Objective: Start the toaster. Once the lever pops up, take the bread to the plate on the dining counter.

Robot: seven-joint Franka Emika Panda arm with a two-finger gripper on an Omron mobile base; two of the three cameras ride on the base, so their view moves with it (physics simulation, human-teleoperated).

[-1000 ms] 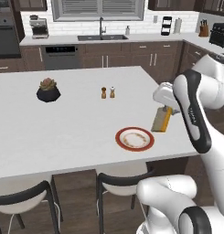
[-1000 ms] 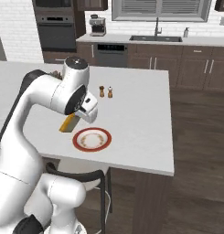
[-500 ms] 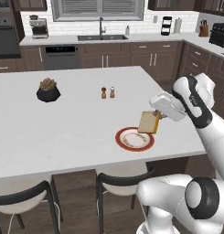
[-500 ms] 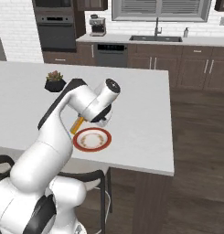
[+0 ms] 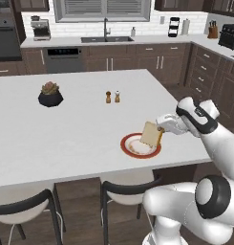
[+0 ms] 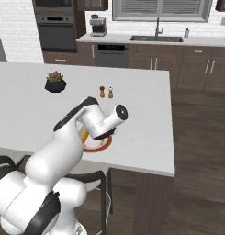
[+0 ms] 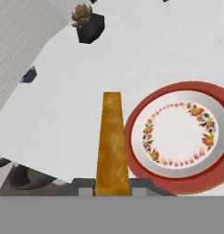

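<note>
Bread point(image 5: 150, 134) is the thing in play: the slice hangs on edge over the near rim of the plate point(image 5: 127, 147), pinched by one crust edge in the gripper point(image 5: 162, 130), whose two fingers are shut tight on it. Held this way (edge-on, as it would leave a toaster slot), it shows the hand view only its narrow brown crust edge, rising straight up from between the fingertips. In that view the plate point(image 7: 175, 176) lies just beside the slice, not squarely beneath it, so the bread appears slightly off the plate's centre and not yet resting on it.

The plate sits on the dining counter point(image 5: 80, 124) near its front edge, within the arm's reach from the stool side; the salt and pepper shakers point(image 5: 112, 96) stand beyond the plate, and a small potted plant point(image 5: 50, 94) well apart from it toward the far side. Judging by this, the delivery is almost done: what remains is to bring the slice over the plate's pale centre, lower it and let go.
</note>
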